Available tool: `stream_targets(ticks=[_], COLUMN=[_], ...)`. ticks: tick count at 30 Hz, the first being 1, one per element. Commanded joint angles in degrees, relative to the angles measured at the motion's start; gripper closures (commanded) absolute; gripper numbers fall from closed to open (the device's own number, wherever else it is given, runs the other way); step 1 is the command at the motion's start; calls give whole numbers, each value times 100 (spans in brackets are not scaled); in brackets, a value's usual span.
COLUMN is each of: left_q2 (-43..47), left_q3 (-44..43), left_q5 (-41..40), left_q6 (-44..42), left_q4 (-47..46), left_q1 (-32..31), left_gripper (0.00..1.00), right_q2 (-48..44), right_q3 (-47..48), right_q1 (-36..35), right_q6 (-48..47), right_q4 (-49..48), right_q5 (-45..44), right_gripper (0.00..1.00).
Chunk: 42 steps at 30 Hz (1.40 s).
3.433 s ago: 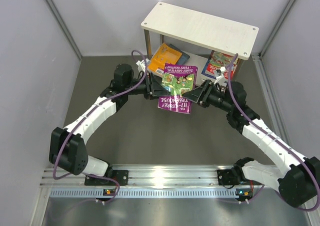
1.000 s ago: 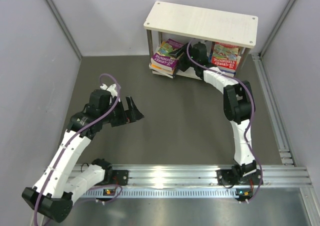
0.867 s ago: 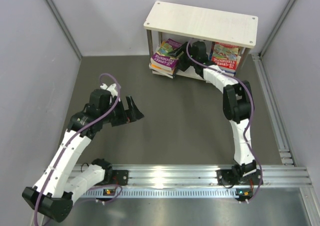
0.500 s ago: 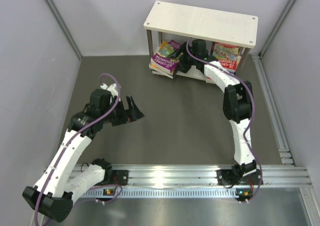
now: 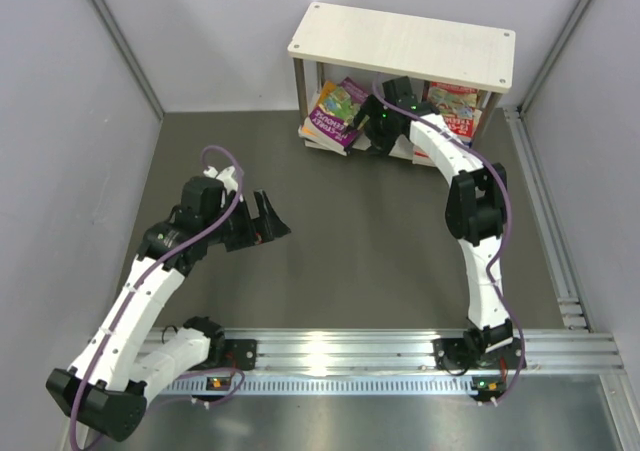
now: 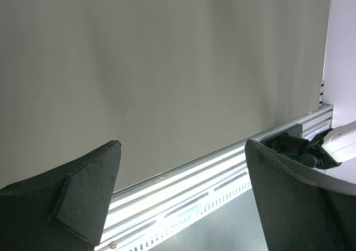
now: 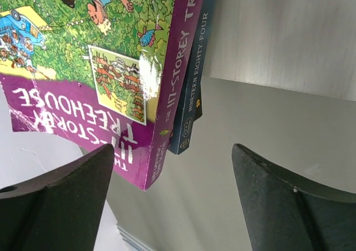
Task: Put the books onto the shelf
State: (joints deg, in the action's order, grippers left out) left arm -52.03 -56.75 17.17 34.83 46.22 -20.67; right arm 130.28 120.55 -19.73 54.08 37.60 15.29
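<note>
Dark grey table (image 5: pixel 380 241), pale grey walls (image 5: pixel 60 121), left gripper (image 5: pixel 272 218) spread empty, right gripper (image 5: pixel 370 135) parted beside books (image 5: pixel 335 111) under shelf (image 5: pixel 400 46)

Leaning books (image 5: pixel 335 116) block shelf (image 5: pixel 400 46) left bay (right gripper (image 5: pixel 380 129) crowds middle).

Lab robot cell (enclosed): grey walls (image 5: pixel 60 121), aluminium mounting rail (image 5: pixel 340 356).

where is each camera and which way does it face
Top external: above, behind the bases, looking down on both arms, shelf.
Left wrist: on left arm, facing the rail past the open left tool.
Right wrist: on right arm, facing the purple treehouse book past the right tool.
Shared: top and right wrist both show that book.
</note>
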Motion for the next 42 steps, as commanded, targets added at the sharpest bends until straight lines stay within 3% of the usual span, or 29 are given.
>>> stream_targets(ticks=[1,10,16,25,29,30,33,36,37,39,40,42], left_q2=[-9,-26,-272,-791,-1177,-1221,-1169,-1055,-1046,-994,-967,-879], left_q3=[-11,-99,-301,-653,-968,-1082,-1330,-1041,-935,-348,-15,1057], left_q5=[111,76,67,-205,-284,-510,-2553,-3384,-4170,-4589,-4695,-4949], left_q6=[42,-29,-64,-81,-213,-205,-160,-634,-757,-1134,-1824,-2321], left_q4=[-359,-359,-412,-658,-869,-799,-526,-956,-1218,-1840,-2288,-3729], left_q1=[36,36,36,45,45,36,36,36,36,36,36,36], left_gripper=[3,3,3,2,1,1,1,1,1,1,1,4], right_q2=[-538,-1487,-2392,-4693,-6573,-6890,-8059,-8992,-9324,-9581,-9783,-9994], right_q3=[215,-690,-1927,-3992,-4961,-5119,-5717,-5955,-5956,-5894,-5833,-5894], right_q1=[48,-189,-497,-1850,-2350,-2430,-2519,-2519,-2519,-2519,-2519,-2510], right_q6=[-337,-767,-864,-1883,-2033,-2112,-2165,-2244,-2314,-2341,-2289,-1782], right_q4=[-489,-974,-1405,-1678,-1572,-1441,-1081,-494,-378,-35,70,185], right_q5=[18,229,554,1029,354,143,-727,-1746,-2062,-2493,-2957,-3312], right_gripper=[13,0,0,0,0,0,0,0,0,0,0,0])
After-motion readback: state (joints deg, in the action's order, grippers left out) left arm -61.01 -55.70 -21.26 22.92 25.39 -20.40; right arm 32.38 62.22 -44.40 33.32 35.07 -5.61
